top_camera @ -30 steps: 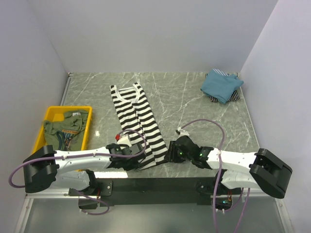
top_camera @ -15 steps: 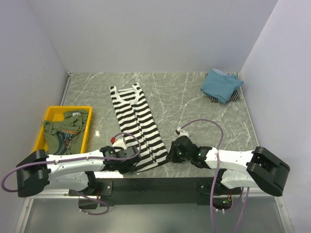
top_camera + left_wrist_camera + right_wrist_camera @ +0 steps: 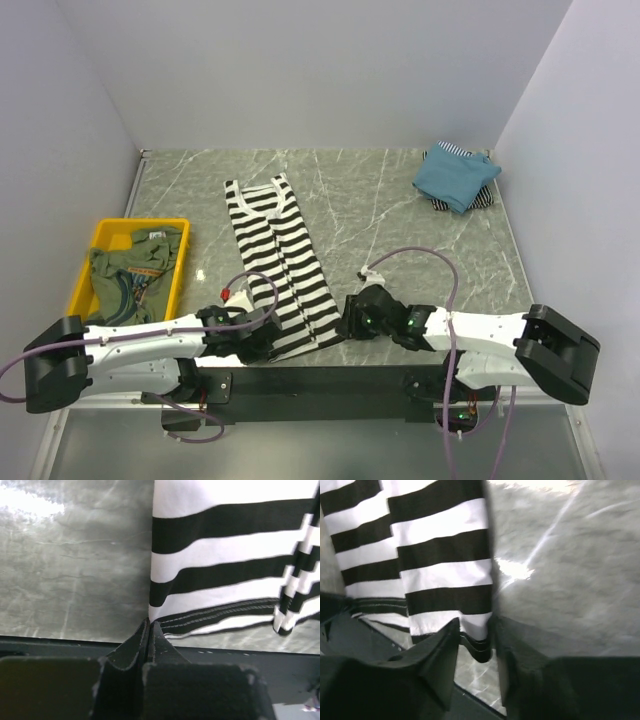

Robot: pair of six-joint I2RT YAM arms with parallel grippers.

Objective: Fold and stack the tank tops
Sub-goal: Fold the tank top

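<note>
The black-and-white striped tank top [image 3: 280, 260] lies folded lengthwise down the middle of the marble table. My left gripper [image 3: 266, 346] is shut on its near-left hem corner, seen in the left wrist view [image 3: 149, 625] with the striped cloth [image 3: 225, 555] beyond. My right gripper [image 3: 345, 325] is at the near-right hem corner; in the right wrist view [image 3: 474, 632] its jaws stand apart with the hem of the striped cloth [image 3: 440, 555] between them. The teal top [image 3: 455, 178] lies folded on the pinstriped top [image 3: 486, 197] at the back right. The olive-green top [image 3: 130, 265] lies in the bin.
A yellow plastic bin [image 3: 120, 225] stands at the left edge of the table. The table's near edge and the black base rail [image 3: 320, 378] lie just on the near side of both grippers. Grey walls close the back and sides.
My left gripper has moved left and nearer with the hem corner, dragging the striped top's lower end to the left. The right gripper has hardly moved.
</note>
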